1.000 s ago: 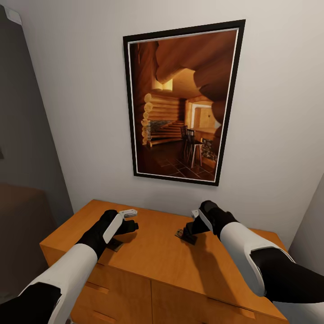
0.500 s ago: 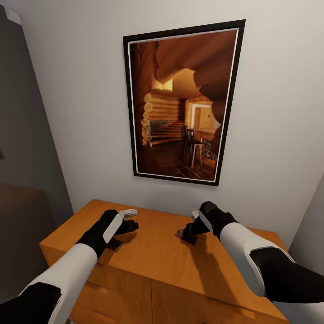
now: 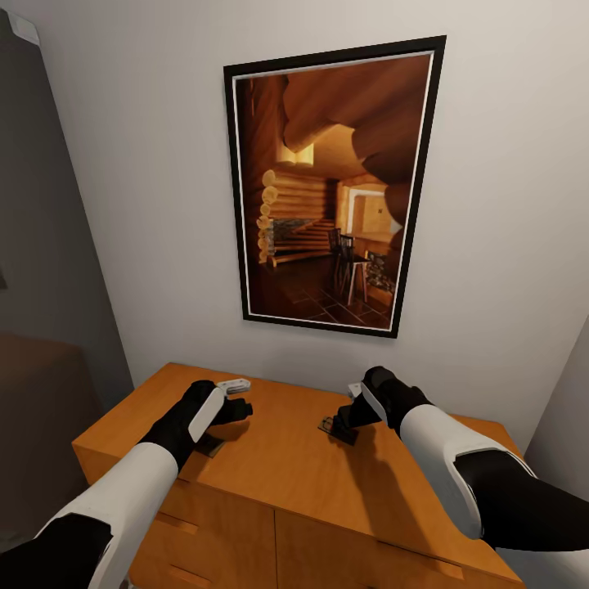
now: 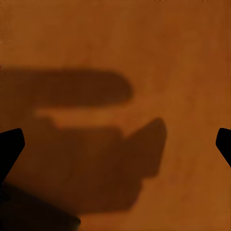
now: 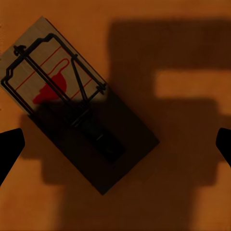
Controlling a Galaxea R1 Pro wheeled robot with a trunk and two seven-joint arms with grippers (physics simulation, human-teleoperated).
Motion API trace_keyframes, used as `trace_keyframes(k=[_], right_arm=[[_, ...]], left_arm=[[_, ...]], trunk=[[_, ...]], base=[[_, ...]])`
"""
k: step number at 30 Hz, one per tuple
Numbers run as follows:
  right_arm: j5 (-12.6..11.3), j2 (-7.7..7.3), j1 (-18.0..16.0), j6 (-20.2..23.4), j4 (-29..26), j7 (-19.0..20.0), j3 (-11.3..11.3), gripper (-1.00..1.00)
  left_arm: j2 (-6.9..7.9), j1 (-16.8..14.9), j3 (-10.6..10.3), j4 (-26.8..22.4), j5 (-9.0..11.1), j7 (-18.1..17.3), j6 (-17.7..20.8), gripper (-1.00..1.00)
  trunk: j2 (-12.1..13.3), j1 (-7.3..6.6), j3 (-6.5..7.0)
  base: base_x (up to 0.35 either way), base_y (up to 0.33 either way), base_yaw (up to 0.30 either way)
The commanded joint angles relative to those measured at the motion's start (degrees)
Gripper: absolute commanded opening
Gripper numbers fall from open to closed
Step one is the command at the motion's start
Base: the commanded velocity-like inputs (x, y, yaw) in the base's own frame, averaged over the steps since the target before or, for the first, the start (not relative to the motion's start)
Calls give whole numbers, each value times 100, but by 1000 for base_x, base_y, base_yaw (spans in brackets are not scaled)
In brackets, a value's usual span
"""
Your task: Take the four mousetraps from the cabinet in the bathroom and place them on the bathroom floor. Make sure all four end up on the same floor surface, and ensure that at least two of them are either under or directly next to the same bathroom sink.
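Nothing moved since earlier. Right claw (image 5: 115, 139) spread wide above a mousetrap (image 5: 77, 101) on the cabinet (image 3: 278, 458). Left claw (image 4: 115, 139) spread too, mousetrap (image 3: 209, 446) beneath it.

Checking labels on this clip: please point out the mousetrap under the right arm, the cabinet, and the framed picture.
mousetrap (image 5: 72, 101): right wrist view, on its wire spring at mid-board.
cabinet (image 3: 278, 458): head view, bare part of its flat top.
framed picture (image 3: 331, 188): head view, middle of the log-cabin print.

Orange-brown cabinet (image 3: 286, 458); tan mousetrap (image 5: 72, 103), black wire, red mark; black-framed picture (image 3: 331, 188) in brown log tones.
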Motion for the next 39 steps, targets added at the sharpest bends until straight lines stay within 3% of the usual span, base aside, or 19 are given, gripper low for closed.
trace_keyframes(k=[1,26,39], right_arm=[[60,-1,-4,21,-8,53,22,100],[59,-1,-4,23,-45,60,15,100],[56,-1,-4,43,-94,67,14,100]], left_arm=[[2,-4,-29,-12,60,58,12,100],[-43,-3,-60,-53,64,79,32,100],[-126,-3,-76,-38,64,81,35,100]], trunk=[[-6,1,-9],[-6,1,-9],[-528,287,-242]], base=[[0,0,0],[0,0,0],[0,0,0]])
